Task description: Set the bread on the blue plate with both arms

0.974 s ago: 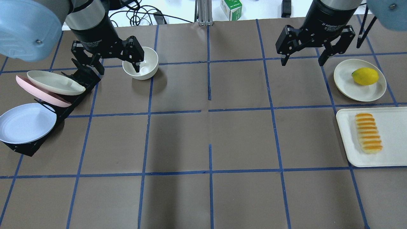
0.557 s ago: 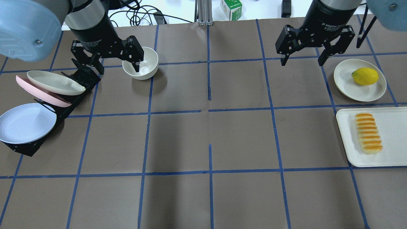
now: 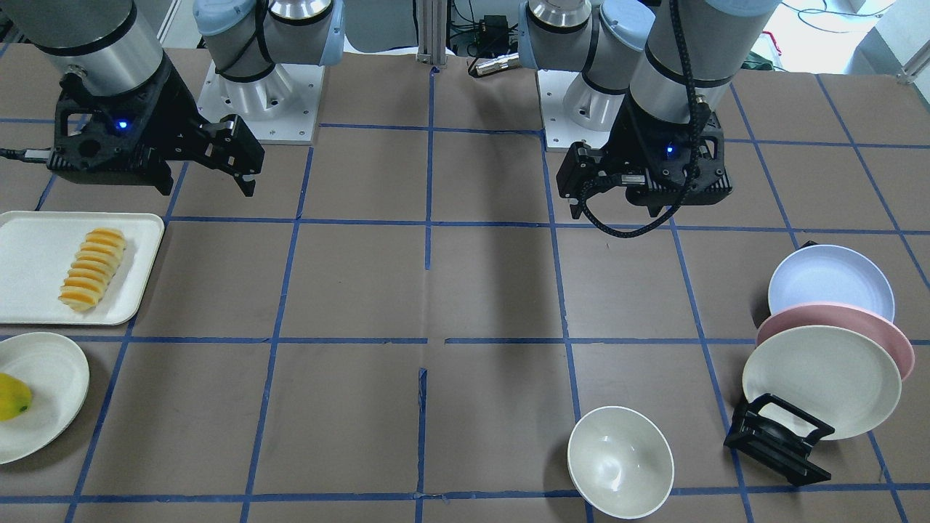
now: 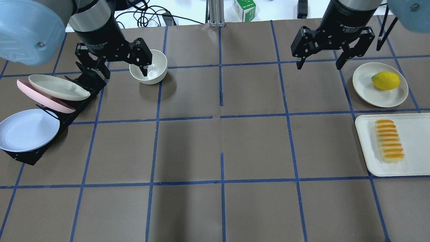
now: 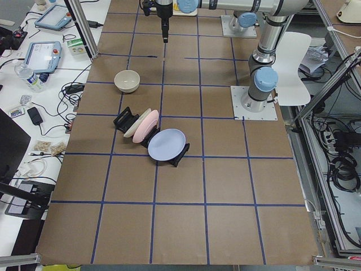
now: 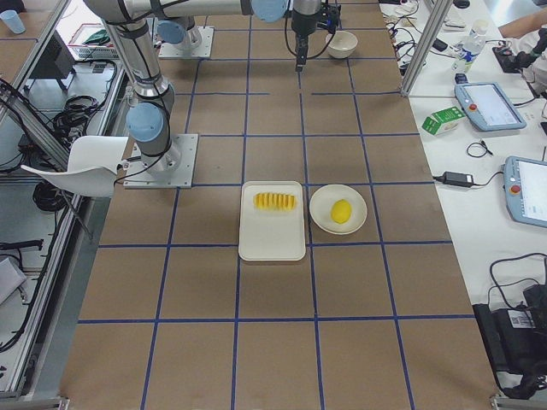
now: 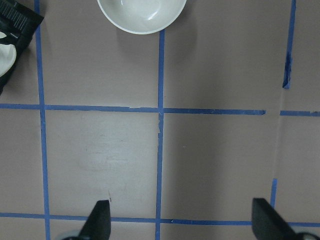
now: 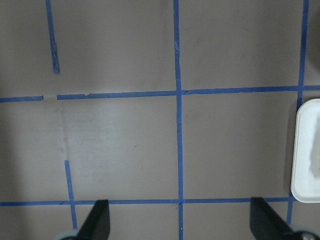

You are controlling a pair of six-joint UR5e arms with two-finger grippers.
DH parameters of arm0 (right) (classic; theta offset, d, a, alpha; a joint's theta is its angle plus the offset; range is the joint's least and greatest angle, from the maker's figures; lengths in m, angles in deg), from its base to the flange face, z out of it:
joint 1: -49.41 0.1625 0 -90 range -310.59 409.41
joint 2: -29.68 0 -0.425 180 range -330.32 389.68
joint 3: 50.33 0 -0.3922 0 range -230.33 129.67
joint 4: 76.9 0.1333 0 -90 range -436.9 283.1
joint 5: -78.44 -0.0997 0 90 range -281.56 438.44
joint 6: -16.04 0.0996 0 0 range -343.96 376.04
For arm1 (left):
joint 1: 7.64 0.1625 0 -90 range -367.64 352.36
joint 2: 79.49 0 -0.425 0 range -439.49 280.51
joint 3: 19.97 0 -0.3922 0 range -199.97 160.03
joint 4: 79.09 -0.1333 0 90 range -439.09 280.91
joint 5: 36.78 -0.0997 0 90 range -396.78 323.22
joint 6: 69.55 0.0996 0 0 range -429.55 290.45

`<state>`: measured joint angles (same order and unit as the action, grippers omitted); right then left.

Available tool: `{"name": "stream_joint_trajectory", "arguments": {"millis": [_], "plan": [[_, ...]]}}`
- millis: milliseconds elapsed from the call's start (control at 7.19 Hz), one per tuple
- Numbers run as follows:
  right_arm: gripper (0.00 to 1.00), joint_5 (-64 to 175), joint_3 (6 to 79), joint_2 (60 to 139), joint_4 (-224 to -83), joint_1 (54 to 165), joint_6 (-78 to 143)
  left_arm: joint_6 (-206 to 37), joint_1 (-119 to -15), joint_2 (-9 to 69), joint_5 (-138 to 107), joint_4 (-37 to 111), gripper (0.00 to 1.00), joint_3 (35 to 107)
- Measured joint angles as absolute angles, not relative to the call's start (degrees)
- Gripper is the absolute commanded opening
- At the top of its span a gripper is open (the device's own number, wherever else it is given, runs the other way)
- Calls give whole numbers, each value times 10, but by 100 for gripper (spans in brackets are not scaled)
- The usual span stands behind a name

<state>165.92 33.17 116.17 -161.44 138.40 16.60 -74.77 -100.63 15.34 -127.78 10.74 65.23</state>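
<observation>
Stage: start of the task, as I judge it; 0 steps show as done.
Bread (image 4: 389,140): lies flat on the white tray (image 4: 416,148) at the table's right side, well apart from both grippers.
Blue plate (image 4: 27,130): stands tilted in the black rack (image 4: 80,97) at the table's left side, in the slot nearest the robot, just beside a pink plate (image 4: 43,99); nothing is on it.
Left gripper (image 4: 125,72): jaws spread wide with nothing between them, hovering by the bowl (image 4: 154,72) and the rack's far end.
Right gripper (image 4: 319,65): also spread wide and empty, above bare table near the lemon (image 4: 385,80) on its plate.
Left to do: probably 3 things. Get the blue plate out of the rack and flat on the table, lift the bread off the tray, and set it on the plate.
Likely split: left arm for the plate, right arm for the bread, since each sits on that arm's side.
</observation>
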Motion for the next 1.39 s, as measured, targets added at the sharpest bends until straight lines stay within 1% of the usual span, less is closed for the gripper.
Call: {"name": "stream_joint_trajectory", "arguments": {"millis": [1391], "plan": [[100, 1666, 334, 1168, -1613, 1372, 158, -747, -1006, 155, -1278, 97, 100, 654]]}}
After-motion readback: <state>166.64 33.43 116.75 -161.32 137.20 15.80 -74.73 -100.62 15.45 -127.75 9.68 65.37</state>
